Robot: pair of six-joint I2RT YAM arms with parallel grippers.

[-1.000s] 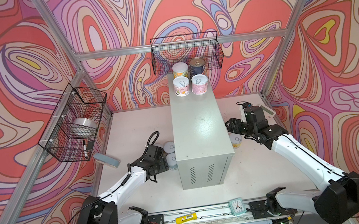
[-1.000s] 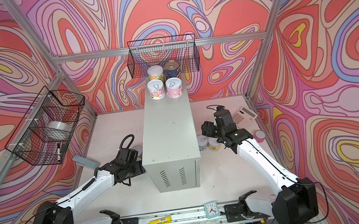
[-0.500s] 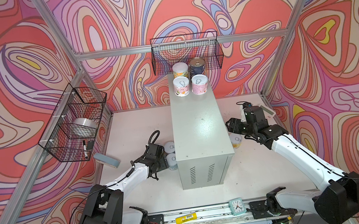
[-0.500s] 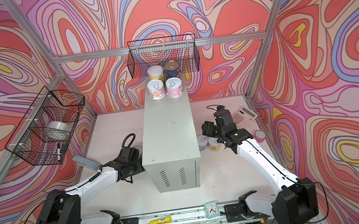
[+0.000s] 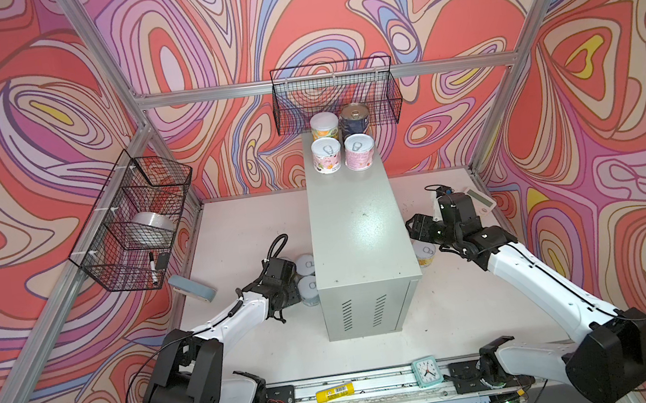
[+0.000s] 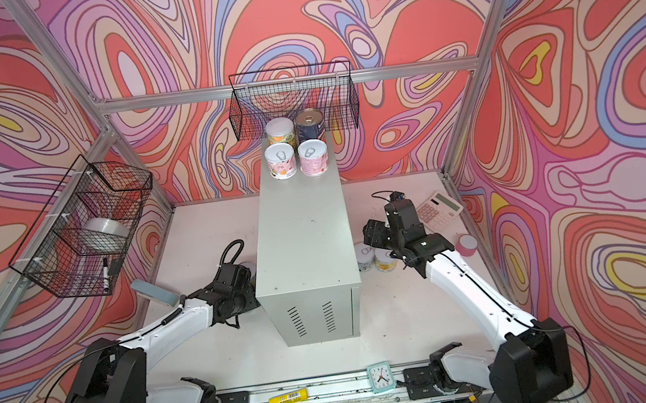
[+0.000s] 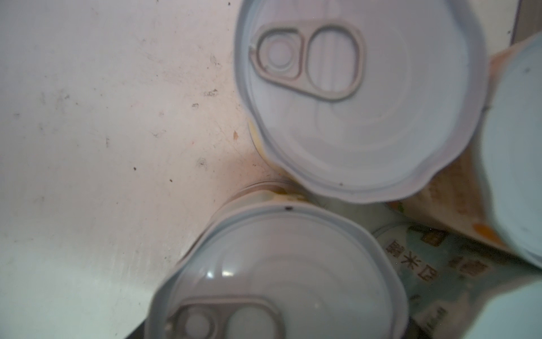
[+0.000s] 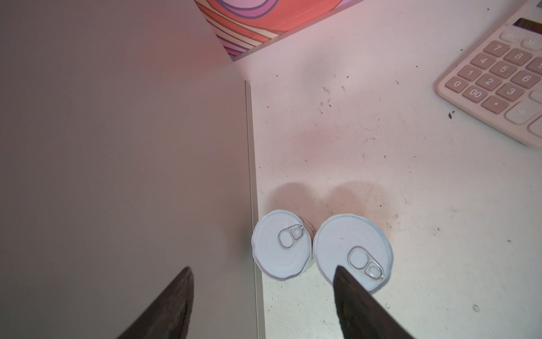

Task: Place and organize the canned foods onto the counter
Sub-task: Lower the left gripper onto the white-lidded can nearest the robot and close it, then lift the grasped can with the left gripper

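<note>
Left gripper (image 5: 296, 293) is among crowded cans (image 7: 363, 99) left of counter (image 5: 358, 227); its grip I cannot tell; neighbours may topple; right gripper (image 8: 263, 268) fingers spread, holding nothing.

Found cans (image 7: 363, 97) blurred and cropped by edges in left wrist view. Could not see jaws of left gripper (image 5: 296, 287). Found calculator (image 8: 498, 76) cropped.

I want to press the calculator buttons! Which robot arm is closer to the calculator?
Right. The right gripper hovers by the counter's right side, with the calculator close beside its wrist. The left gripper is left of the counter, low among the cans there.
</note>
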